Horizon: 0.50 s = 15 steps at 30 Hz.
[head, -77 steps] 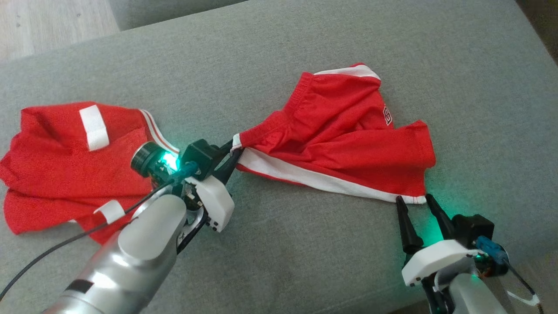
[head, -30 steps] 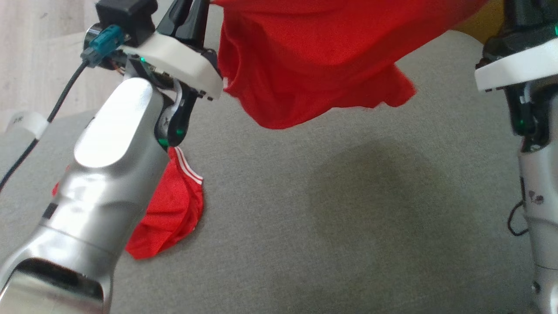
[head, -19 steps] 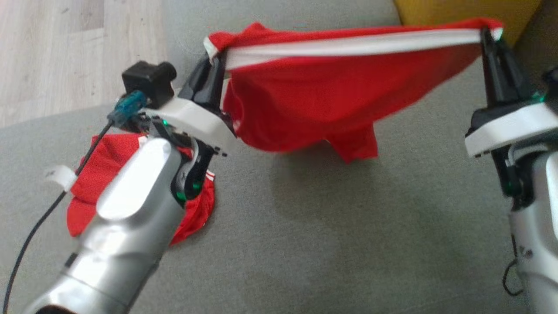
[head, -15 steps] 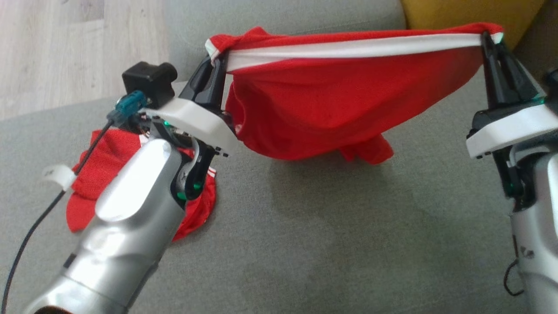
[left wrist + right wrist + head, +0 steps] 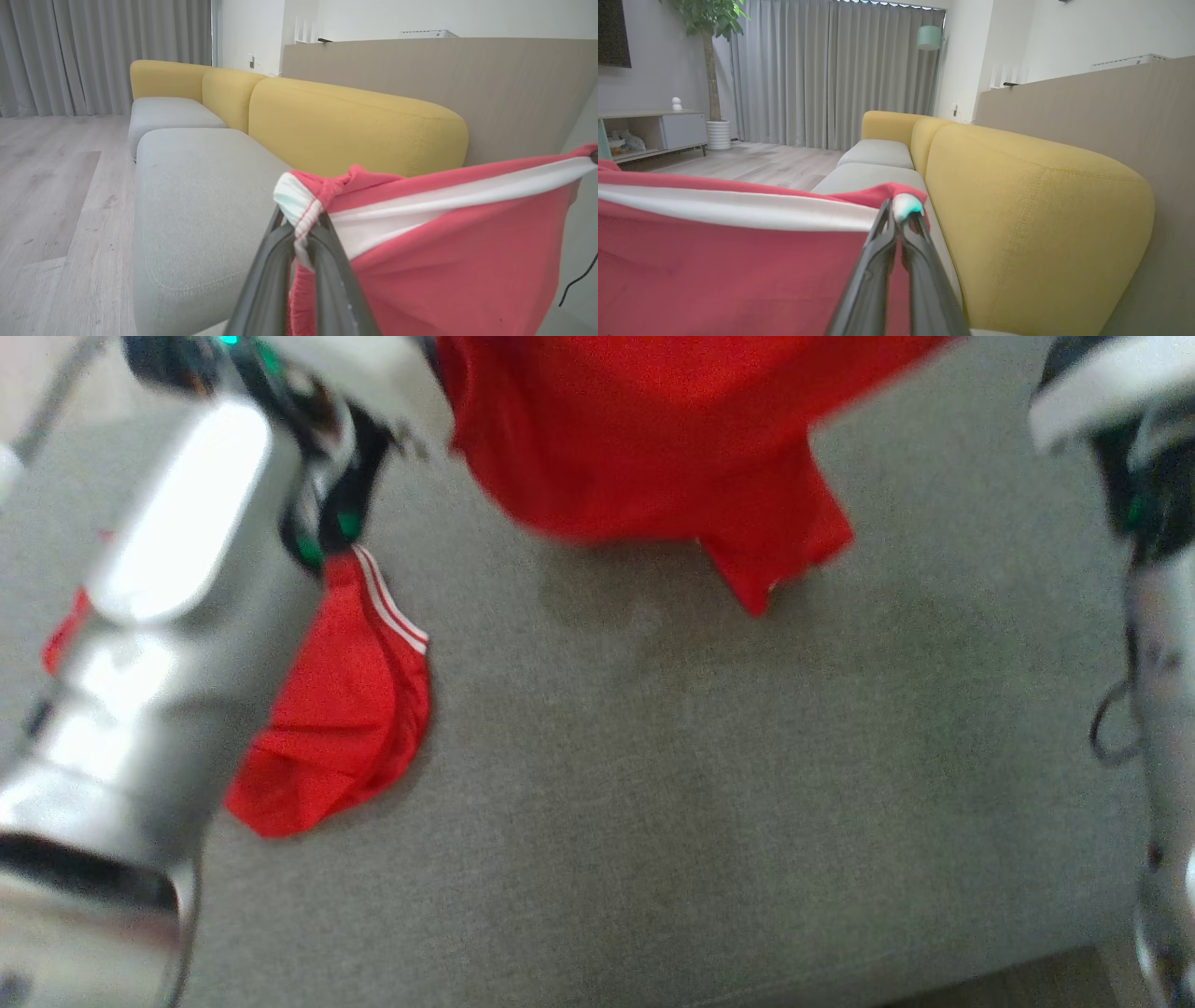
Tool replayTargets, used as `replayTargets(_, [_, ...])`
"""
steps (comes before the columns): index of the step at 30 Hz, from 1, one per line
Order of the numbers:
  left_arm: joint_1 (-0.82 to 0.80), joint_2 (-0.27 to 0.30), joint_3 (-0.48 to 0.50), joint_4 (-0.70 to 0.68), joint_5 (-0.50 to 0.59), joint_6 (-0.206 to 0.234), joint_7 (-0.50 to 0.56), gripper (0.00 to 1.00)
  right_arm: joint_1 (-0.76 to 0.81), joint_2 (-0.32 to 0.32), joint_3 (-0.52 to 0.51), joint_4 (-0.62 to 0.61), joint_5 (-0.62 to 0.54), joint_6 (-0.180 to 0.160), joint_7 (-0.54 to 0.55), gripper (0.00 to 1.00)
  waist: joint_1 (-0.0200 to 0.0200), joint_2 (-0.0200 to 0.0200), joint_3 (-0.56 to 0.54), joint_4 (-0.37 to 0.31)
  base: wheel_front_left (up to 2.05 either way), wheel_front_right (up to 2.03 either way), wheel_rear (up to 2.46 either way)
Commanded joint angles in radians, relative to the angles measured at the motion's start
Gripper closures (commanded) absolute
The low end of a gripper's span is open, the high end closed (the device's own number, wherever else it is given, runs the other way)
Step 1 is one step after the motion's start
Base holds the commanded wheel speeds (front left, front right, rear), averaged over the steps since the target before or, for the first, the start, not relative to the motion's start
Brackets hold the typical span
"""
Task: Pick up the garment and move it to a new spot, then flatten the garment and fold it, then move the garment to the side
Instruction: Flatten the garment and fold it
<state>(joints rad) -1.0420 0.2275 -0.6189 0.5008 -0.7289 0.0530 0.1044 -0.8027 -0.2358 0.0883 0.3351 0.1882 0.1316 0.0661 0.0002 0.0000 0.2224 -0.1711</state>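
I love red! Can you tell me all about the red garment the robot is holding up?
The garment is soft red fabric with a white band along its top edge. It hangs stretched between the left gripper and right gripper, each shut on one end. The rest sags in folds over the sofa seat.

Garment (image 5: 644, 429) aloft over the sofa seat (image 5: 700, 784); second garment (image 5: 345, 709) on the seat, to its left

The garment (image 5: 458, 261) is red with a white band along its top edge. On the grey seat (image 5: 700, 784) lies another red piece (image 5: 345, 709), seemingly edged with thin white stripes; behind the seat, yellow backrests (image 5: 355, 126).
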Motion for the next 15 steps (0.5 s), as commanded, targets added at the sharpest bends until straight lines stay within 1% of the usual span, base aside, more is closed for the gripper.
replayTargets(1, [-0.13, 0.048, 0.051, 0.017, 0.02, -0.005, 0.001, 1.0, -0.13, -0.014, 0.003, 0.032, 0.021, -0.001, -0.026, 1.0, -0.0002, 0.0, 0.112, -0.03, 0.0, 0.0, 0.0])
replayTargets(3, [-0.22, 0.045, 0.067, 0.06, 0.031, -0.009, -0.019, 1.0, -0.241, -0.014, -0.015, 0.103, 0.017, -0.001, -0.077, 1.0, -0.0002, 0.0, 0.158, -0.039, 0.0, 0.0, 0.0])
replayTargets(4, [-0.22, 0.045, 0.067, 0.06, 0.031, -0.009, -0.019, 1.0, -0.241, -0.014, -0.015, 0.103, 0.017, -0.001, -0.077, 1.0, -0.0002, 0.0, 0.158, -0.039, 0.0, 0.0, 0.0])
replayTargets(5, [-0.308, 0.037, 0.082, 0.101, 0.049, -0.007, -0.062, 1.0, -0.343, -0.006, -0.048, 0.175, -0.006, -0.001, -0.147, 1.0, -0.0002, 0.0, 0.193, -0.043, 0.0, 0.0, 0.0])
replayTargets(6, [-0.345, 0.026, 0.091, 0.119, 0.049, -0.011, -0.087, 1.0, -0.388, -0.001, -0.067, 0.21, -0.021, -0.001, -0.183, 1.0, -0.0002, 0.0, 0.207, -0.043, 0.0, 0.0, 0.0])
replayTargets(7, [-0.345, 0.026, 0.091, 0.119, 0.049, -0.011, -0.087, 1.0, -0.388, -0.001, -0.067, 0.21, -0.021, -0.001, -0.183, 1.0, -0.0002, 0.0, 0.207, -0.043, 0.0, 0.0, 0.0])
replayTargets(8, [-0.409, 0.006, 0.104, 0.159, 0.054, -0.016, -0.137, 1.0, -0.461, 0.006, -0.101, 0.276, -0.057, -0.001, -0.254, 1.0, -0.0002, 0.0, 0.227, -0.04, 0.0, 0.0, 0.0])
replayTargets(9, [-0.433, -0.004, 0.105, 0.178, 0.058, -0.026, -0.16, 1.0, -0.489, 0.009, -0.121, 0.306, -0.075, -0.001, -0.278, 1.0, -0.0002, 0.0, 0.234, -0.039, 0.0, 0.0, 0.0])
replayTargets(12, [-0.464, -0.034, 0.115, 0.245, 0.049, -0.04, -0.215, 1.0, -0.531, 0.025, -0.17, 0.391, -0.105, -0.001, -0.314, 1.0, -0.0002, 0.0, 0.242, -0.035, 0.0, 0.0, 0.0])
replayTargets(15, [-0.443, -0.068, 0.094, 0.308, 0.047, -0.073, -0.241, 1.0, -0.511, 0.028, -0.16, 0.463, -0.129, -0.001, -0.324, 1.0, -0.0002, 0.0, 0.246, -0.026, 0.0, 0.0, 0.0])
